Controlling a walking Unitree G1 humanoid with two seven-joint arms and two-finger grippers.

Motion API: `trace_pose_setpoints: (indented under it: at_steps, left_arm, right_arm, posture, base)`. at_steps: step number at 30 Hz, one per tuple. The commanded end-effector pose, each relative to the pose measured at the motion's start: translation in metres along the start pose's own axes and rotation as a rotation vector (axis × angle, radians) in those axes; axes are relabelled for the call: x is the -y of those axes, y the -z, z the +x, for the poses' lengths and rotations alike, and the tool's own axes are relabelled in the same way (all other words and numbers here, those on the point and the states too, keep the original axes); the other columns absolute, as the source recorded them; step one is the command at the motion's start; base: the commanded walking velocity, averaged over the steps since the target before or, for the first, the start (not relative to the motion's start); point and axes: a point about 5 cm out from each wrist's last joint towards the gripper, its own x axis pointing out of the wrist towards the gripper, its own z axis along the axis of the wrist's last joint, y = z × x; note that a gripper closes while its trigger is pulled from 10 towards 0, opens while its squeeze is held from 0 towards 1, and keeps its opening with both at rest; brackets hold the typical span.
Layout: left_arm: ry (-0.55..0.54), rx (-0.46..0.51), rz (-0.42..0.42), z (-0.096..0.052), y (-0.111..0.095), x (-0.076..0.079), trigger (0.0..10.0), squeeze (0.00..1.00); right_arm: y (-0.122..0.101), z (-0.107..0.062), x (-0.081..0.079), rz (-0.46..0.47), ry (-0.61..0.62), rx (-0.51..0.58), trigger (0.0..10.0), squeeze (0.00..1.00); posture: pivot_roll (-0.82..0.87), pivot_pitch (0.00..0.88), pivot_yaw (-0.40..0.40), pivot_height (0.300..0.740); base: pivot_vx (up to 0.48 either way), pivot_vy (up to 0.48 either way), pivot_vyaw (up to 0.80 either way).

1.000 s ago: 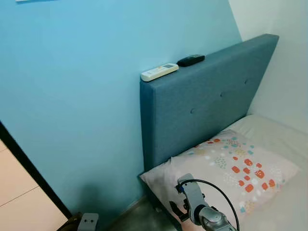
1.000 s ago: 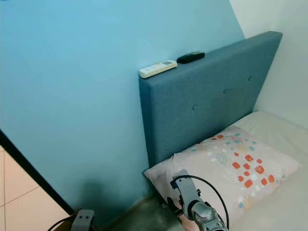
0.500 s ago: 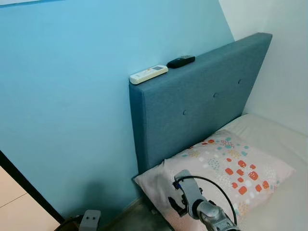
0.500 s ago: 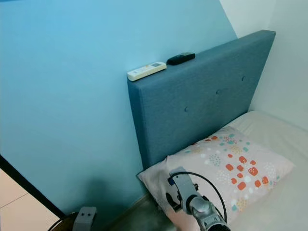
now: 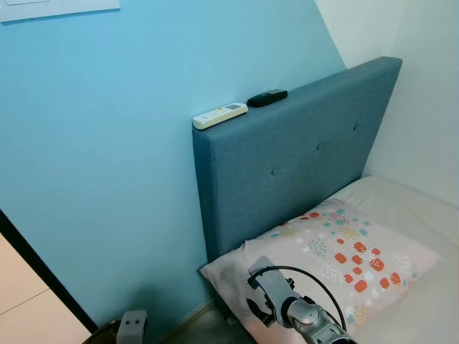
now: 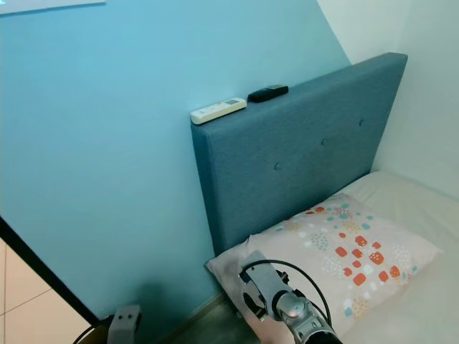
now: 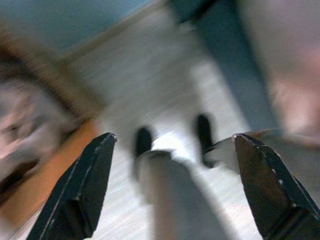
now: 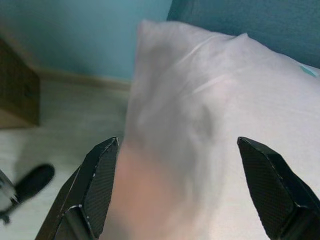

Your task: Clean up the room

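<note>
A white remote (image 5: 220, 115) and a black remote (image 5: 267, 97) lie on the top edge of the blue padded headboard (image 5: 301, 165). Below it a pillow (image 5: 344, 251) with coloured dots rests on the pale mattress (image 5: 409, 208). My right arm (image 5: 290, 315) reaches in low, by the pillow's near corner. In the right wrist view, my right gripper (image 8: 182, 195) is open over that pale pillow corner (image 8: 200, 100), holding nothing. My left gripper (image 7: 175, 185) hangs open above the blurred floor (image 7: 150, 85) beside the bed frame.
A light blue wall (image 5: 107, 179) runs behind the headboard, and a white wall (image 5: 423, 107) closes the right side. A dark strip (image 5: 36, 265) and pinkish tiled floor (image 5: 29, 315) lie at lower left. A brown wooden object (image 8: 17, 90) stands near the wall.
The whole picture has shifted, so the camera has moved; the headboard now sits further left and lower. The remotes and pillow stay put. My right arm has edged towards the pillow's corner.
</note>
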Motion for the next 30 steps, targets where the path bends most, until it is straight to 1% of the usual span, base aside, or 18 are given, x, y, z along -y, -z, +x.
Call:
trace_pose_setpoints:
  at_steps: [1, 2, 3, 4, 5, 6, 12, 14, 16, 17, 19, 20, 21, 23, 24, 26, 28, 30]
  left_arm:
    - [0.108, 0.105, -0.024, 0.005, -0.024, 0.015, 10.0, 0.00]
    - [0.154, 0.143, -0.024, 0.007, -0.034, 0.021, 10.0, 0.00]
    - [0.154, 0.143, -0.024, 0.007, -0.034, 0.021, 10.0, 0.00]
    - [0.214, 0.194, -0.027, 0.009, -0.048, 0.030, 10.0, 0.00]
    - [0.214, 0.194, -0.027, 0.009, -0.048, 0.030, 10.0, 0.00]
    - [0.242, 0.217, -0.019, 0.009, -0.055, 0.035, 10.0, 0.00]
    - [0.270, 0.244, 0.002, 0.010, -0.063, 0.040, 10.0, 0.00]
    - [0.276, 0.256, 0.035, 0.010, -0.067, 0.041, 10.0, 0.00]
    - [0.276, 0.256, 0.035, 0.010, -0.067, 0.041, 10.0, 0.00]
    - [0.270, 0.254, 0.059, 0.010, -0.067, 0.041, 10.0, 0.00]
    - [0.203, 0.227, 0.131, 0.009, -0.060, 0.032, 10.0, 0.00]
    - [0.203, 0.227, 0.131, 0.009, -0.060, 0.032, 10.0, 0.00]
    - [0.174, 0.219, 0.146, 0.008, -0.058, 0.028, 10.0, 0.00]
    - [0.101, 0.199, 0.156, 0.006, -0.053, 0.016, 10.0, 0.00]
    - [0.101, 0.199, 0.156, 0.006, -0.053, 0.016, 10.0, 0.00]
    - [0.040, 0.188, 0.156, 0.004, -0.049, 0.006, 10.0, 0.00]
    - [0.029, 0.189, 0.147, 0.003, -0.048, 0.004, 10.0, 0.00]
    - [0.020, 0.193, 0.136, 0.002, -0.047, 0.001, 10.0, 0.00]
  right_arm:
    - [0.002, 0.001, 0.001, -0.043, 0.005, -0.037, 10.0, 0.00]
    - [0.003, 0.000, 0.002, -0.052, 0.010, -0.048, 10.0, 0.00]
    - [0.003, 0.000, 0.002, -0.052, 0.010, -0.048, 10.0, 0.00]
    - [0.006, 0.000, 0.004, -0.066, 0.020, -0.067, 10.0, 0.00]
    - [0.006, 0.000, 0.004, -0.066, 0.020, -0.067, 10.0, 0.00]
    - [0.007, -0.001, 0.005, -0.071, 0.025, -0.075, 10.0, 0.00]
    - [0.009, -0.001, 0.005, -0.072, 0.029, -0.082, 10.0, 0.00]
    - [0.008, -0.001, 0.001, -0.062, 0.005, -0.061, 10.0, 0.00]
    - [0.008, -0.001, 0.001, -0.062, 0.005, -0.061, 10.0, 0.00]
    - [0.005, 0.000, -0.002, -0.042, -0.014, -0.036, 10.0, 0.00]
    - [-0.008, 0.001, -0.010, 0.022, -0.078, 0.058, 10.0, 0.00]
    - [-0.008, 0.001, -0.010, 0.022, -0.078, 0.058, 10.0, 0.00]
    - [-0.013, 0.002, -0.011, 0.040, -0.096, 0.088, 10.0, 0.00]
    - [-0.021, 0.003, -0.011, 0.034, -0.107, 0.121, 10.0, 0.00]
    - [-0.021, 0.003, -0.011, 0.034, -0.107, 0.121, 10.0, 0.00]
    - [-0.028, 0.004, -0.012, 0.032, -0.118, 0.150, 10.0, 0.00]
    - [-0.030, 0.004, -0.012, 0.032, -0.124, 0.160, 10.0, 0.00]
    - [-0.039, 0.005, -0.012, 0.050, -0.128, 0.195, 10.0, 0.00]
  posture:
    - [-0.14, 0.000, -0.006, 0.681]
    - [-0.14, 0.000, -0.008, 0.676]
    - [-0.14, 0.000, -0.008, 0.676]
    - [-0.14, 0.000, -0.009, 0.666]
    - [-0.14, 0.000, -0.009, 0.666]
    - [-0.14, 0.000, -0.009, 0.661]
    - [-0.14, 0.000, -0.010, 0.651]
    - [-0.14, 0.000, -0.011, 0.641]
    - [-0.14, 0.000, -0.011, 0.641]
    - [-0.14, 0.000, -0.010, 0.636]
    - [-0.13, 0.000, -0.008, 0.626]
    - [-0.13, 0.000, -0.008, 0.626]
    - [-0.13, 0.000, -0.008, 0.621]
    - [-0.13, 0.000, -0.008, 0.611]
    - [-0.13, 0.000, -0.008, 0.611]
    - [-0.13, 0.000, -0.012, 0.601]
    - [-0.13, 0.000, -0.012, 0.596]
    - [-0.13, 0.000, -0.014, 0.586]
  base:
    - [0.000, 0.000, 0.00]
    - [0.000, 0.000, 0.00]
    - [0.000, 0.000, 0.00]
    - [0.000, 0.000, 0.00]
    - [0.000, 0.000, 0.00]
    - [0.000, 0.000, 0.00]
    - [0.000, 0.000, 0.00]
    - [0.000, 0.000, 0.00]
    - [0.000, 0.000, 0.00]
    - [0.000, 0.000, 0.00]
    - [0.000, 0.000, 0.00]
    - [0.000, 0.000, 0.00]
    - [0.000, 0.000, 0.00]
    - [0.000, 0.000, 0.00]
    - [0.000, 0.000, 0.00]
    - [0.000, 0.000, 0.00]
    - [0.000, 0.000, 0.00]
    - [0.000, 0.000, 0.00]
